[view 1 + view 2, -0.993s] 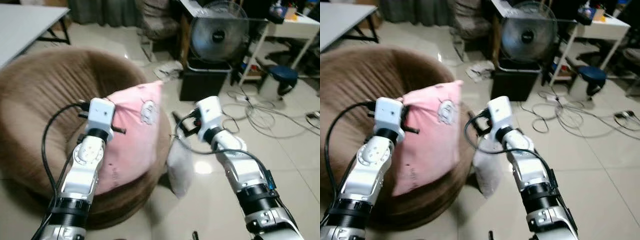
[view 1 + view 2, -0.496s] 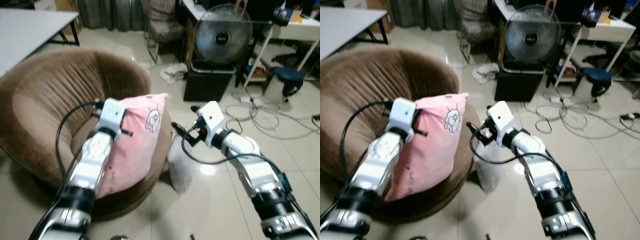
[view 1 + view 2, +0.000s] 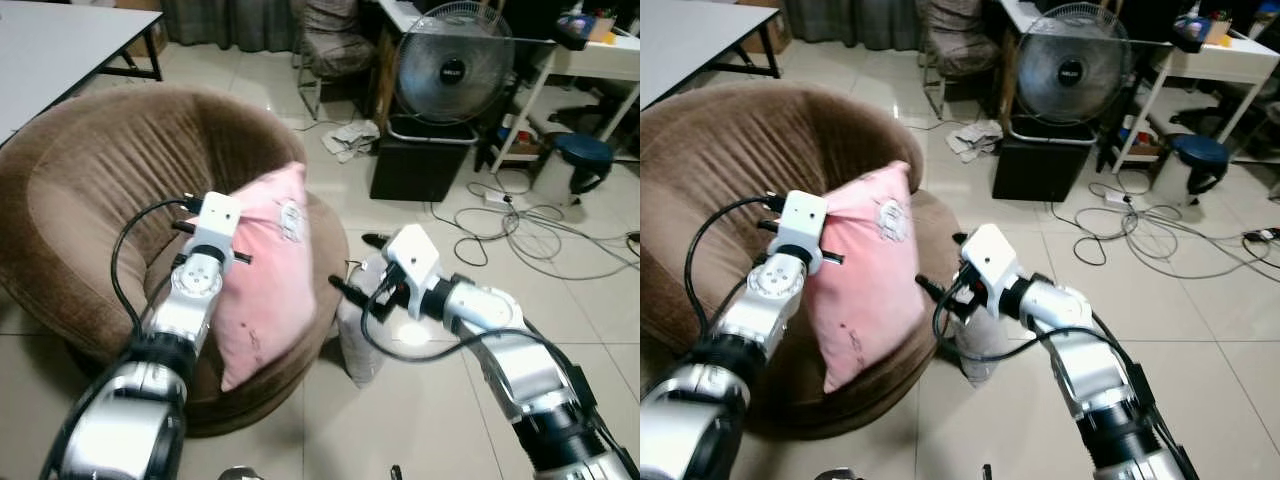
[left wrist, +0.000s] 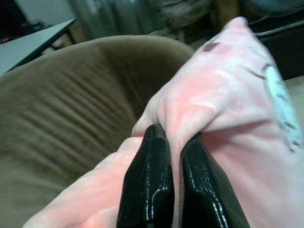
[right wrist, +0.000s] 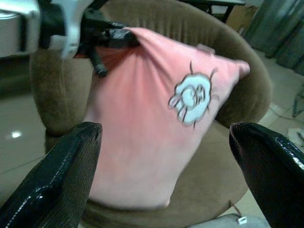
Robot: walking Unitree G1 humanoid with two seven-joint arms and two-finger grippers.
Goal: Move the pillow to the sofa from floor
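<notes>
Glossy beige tiled floor (image 3: pixel 600 290) strewn with cables (image 3: pixel 520 225); standing fan (image 3: pixel 452 72), white tabletop (image 3: pixel 50 45), blue stool (image 3: pixel 580 155).

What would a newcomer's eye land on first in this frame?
The pink square pillow with a small white cartoon print, held upright over the seat of the round brown plush sofa, pinched at its edge by the left gripper. Next, the right gripper spread wide open beside it, above the tiled floor. Behind stands a large grey fan.
</notes>
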